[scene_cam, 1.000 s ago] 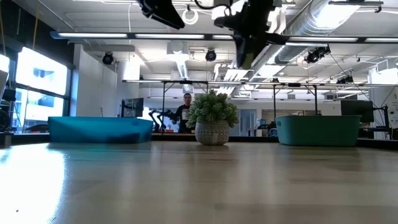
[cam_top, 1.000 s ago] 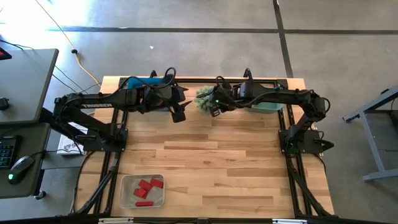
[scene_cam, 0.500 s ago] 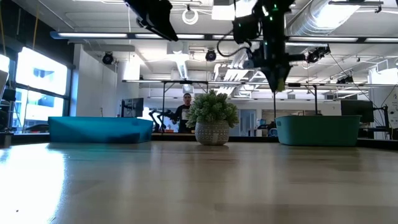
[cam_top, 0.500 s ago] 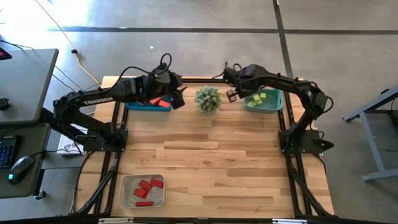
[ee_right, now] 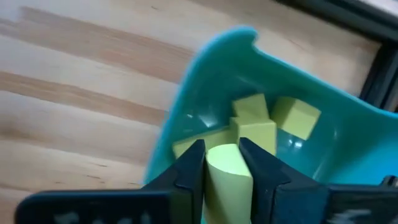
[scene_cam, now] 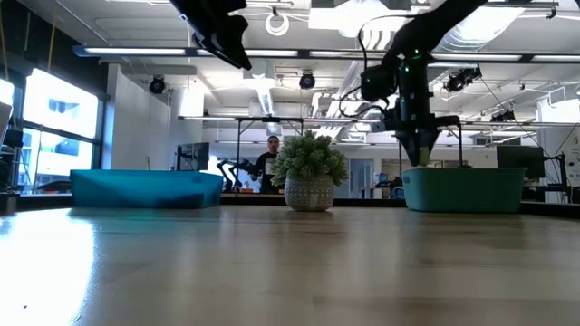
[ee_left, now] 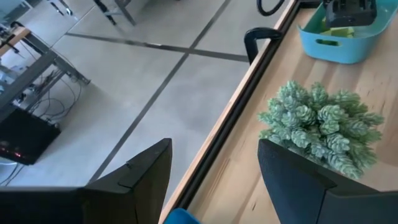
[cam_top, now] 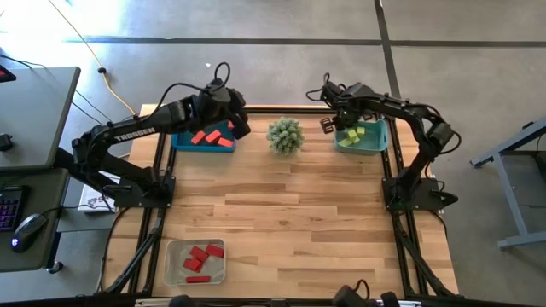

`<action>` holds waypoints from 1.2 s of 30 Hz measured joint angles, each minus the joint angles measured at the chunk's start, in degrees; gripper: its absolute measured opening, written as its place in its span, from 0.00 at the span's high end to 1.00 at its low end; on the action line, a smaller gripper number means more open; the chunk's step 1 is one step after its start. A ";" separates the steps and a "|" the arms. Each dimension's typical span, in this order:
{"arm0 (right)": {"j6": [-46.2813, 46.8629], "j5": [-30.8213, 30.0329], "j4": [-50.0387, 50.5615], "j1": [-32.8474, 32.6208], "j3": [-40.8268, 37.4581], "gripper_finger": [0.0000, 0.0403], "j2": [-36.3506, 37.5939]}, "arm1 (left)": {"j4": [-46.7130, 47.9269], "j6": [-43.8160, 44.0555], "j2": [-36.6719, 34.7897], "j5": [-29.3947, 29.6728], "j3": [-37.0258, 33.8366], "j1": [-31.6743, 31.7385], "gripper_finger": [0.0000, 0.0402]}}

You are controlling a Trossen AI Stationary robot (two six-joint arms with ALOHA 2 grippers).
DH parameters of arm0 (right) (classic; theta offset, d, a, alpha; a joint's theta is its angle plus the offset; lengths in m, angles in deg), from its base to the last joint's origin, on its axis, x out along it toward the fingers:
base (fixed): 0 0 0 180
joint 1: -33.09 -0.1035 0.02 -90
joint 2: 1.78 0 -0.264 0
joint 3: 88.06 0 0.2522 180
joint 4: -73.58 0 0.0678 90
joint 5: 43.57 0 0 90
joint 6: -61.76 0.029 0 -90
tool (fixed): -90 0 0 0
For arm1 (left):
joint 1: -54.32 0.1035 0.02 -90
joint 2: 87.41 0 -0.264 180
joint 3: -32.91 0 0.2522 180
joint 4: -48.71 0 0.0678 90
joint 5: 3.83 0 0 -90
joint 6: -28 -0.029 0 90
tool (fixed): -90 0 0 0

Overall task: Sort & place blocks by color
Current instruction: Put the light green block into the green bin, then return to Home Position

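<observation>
My right gripper hangs above the left end of the teal bin at the table's far right, shut on a yellow-green block. Several yellow-green blocks lie inside that bin. My left gripper hovers open and empty over the right end of the blue bin, which holds red blocks. In the left wrist view its fingers frame bare table edge and floor. More red blocks lie in a clear tray at the near left. My right gripper pinches the yellow-green block's two opposite sides between its fingers, coming from above and pointing down. The block is lifted clear, over the teal bin's left rim.
A spiky green plant in a pot stands between the two bins at the far edge. The clear tray sits at the near left corner. The wooden table's middle is bare. A person shows far behind the plant.
My right gripper has swung from beside the plant toward the table's right, over the teal bin's left end, and come down, still carrying the block. My left gripper has moved toward the far edge, over the blue bin.
</observation>
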 joint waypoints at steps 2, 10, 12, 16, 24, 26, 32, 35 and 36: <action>-0.05 0.14 0.09 1.01 -1.29 0.81 0.00 | 0.36 0.06 0.00 -0.08 0.00 0.24 0.44; -2.77 0.31 -1.58 2.37 -3.14 0.70 0.00 | 4.37 4.60 -0.20 -7.38 0.02 0.63 0.44; -2.99 0.50 -2.31 2.32 -3.13 0.68 0.07 | 5.67 5.87 -0.62 -9.15 0.02 0.83 0.44; -2.54 4.66 -2.83 2.32 -3.01 0.67 1.40 | 8.31 8.65 -2.24 -10.77 0.02 0.84 0.44; -3.54 7.88 -7.18 -2.61 -1.47 0.67 8.25 | 11.52 15.18 -10.25 -18.01 -2.76 0.84 0.44; -3.81 8.11 -10.13 -4.79 -1.43 0.67 10.01 | 10.90 15.99 -13.18 -19.34 -5.47 0.77 0.44; -4.76 8.65 -19.39 -12.35 -1.40 0.67 12.36 | 1.09 20.92 -22.72 -20.82 -16.81 -1.22 0.44; -6.09 9.85 -22.41 -16.35 -1.39 0.67 12.37 | -4.45 22.06 -27.55 -20.95 -22.51 -3.10 0.44; -6.30 9.99 -23.34 -17.85 -1.39 0.67 12.39 | -5.46 22.43 -29.03 -20.90 -24.36 -3.84 0.44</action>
